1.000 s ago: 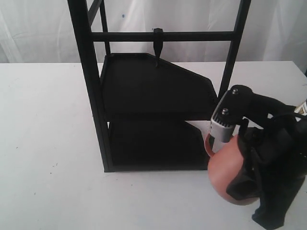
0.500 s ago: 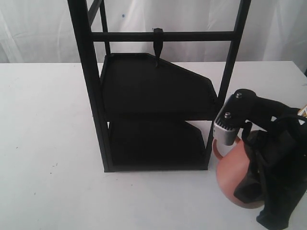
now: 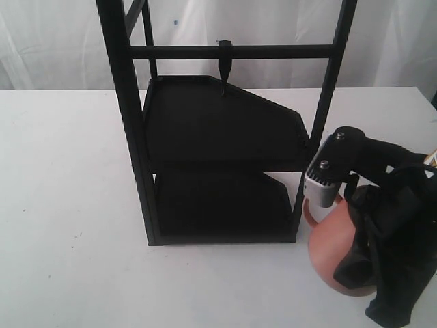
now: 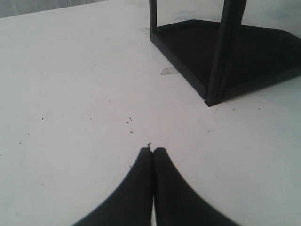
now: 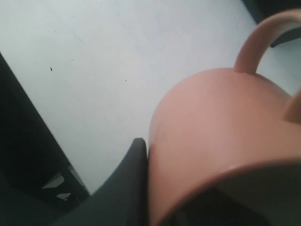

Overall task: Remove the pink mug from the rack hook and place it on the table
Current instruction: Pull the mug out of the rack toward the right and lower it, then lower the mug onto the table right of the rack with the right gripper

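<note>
**Right end effector and mug.** The right end effector (image 3: 349,263) was clamped on the pink mug (image 3: 331,253), well above the table (image 3: 68,205) at the near right. In the right wrist view one finger (image 5: 134,183) pressed the outside wall near the rim. The opposing finger was not visible. The mug appeared tilted, with its handle (image 3: 308,217) turned toward the rack (image 3: 130,137) and just beside the near right post (image 3: 300,198). The base was not touching the table.

**Left end effector.** The left end effector (image 4: 153,153) was clenched on nothing and hung above bare table, well apart from the mug.

**Rack hook.** Farther back, the rack hook (image 3: 224,68) hung empty from the crossbar, so removal was judged complete and placement was the step in hand.

**Recommendations.**
- Bring the mug upright before final descent, so the base meets the table flat rather than on an edge.
- Keep the handle clear of the post.
- Release only once the base is fully seated.
- Open gently and withdraw straight up, so the fingers do not drag the rim and tip the mug.
</note>
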Controlling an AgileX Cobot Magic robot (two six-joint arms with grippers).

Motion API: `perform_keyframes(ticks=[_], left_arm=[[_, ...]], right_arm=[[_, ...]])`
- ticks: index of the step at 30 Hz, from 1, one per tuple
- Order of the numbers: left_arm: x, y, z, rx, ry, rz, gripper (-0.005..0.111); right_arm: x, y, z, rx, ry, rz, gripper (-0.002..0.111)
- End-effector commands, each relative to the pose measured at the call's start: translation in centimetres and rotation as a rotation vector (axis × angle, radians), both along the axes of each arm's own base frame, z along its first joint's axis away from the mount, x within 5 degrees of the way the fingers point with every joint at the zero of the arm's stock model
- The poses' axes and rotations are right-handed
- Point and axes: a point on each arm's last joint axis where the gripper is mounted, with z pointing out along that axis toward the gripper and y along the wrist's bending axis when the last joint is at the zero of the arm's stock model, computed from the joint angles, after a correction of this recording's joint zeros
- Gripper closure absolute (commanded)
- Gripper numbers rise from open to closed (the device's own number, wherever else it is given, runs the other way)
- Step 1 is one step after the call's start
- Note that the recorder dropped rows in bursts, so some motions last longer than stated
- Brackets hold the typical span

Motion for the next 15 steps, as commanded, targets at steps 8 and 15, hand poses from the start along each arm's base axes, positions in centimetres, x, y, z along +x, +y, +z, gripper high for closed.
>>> perform_keyframes(ticks=[8, 15], left_arm=[[0.0, 0.0, -0.1, -0.011, -0.001, 0.005, 0.107], [0.0, 0.0, -0.1, -0.011, -0.001, 0.005, 0.107]], right_arm=[[0.3, -1.1, 0.0, -0.183, -0.079, -0.079, 0.108], [0.3, -1.4, -0.2, -0.281, -0.110, -0.193, 0.108]])
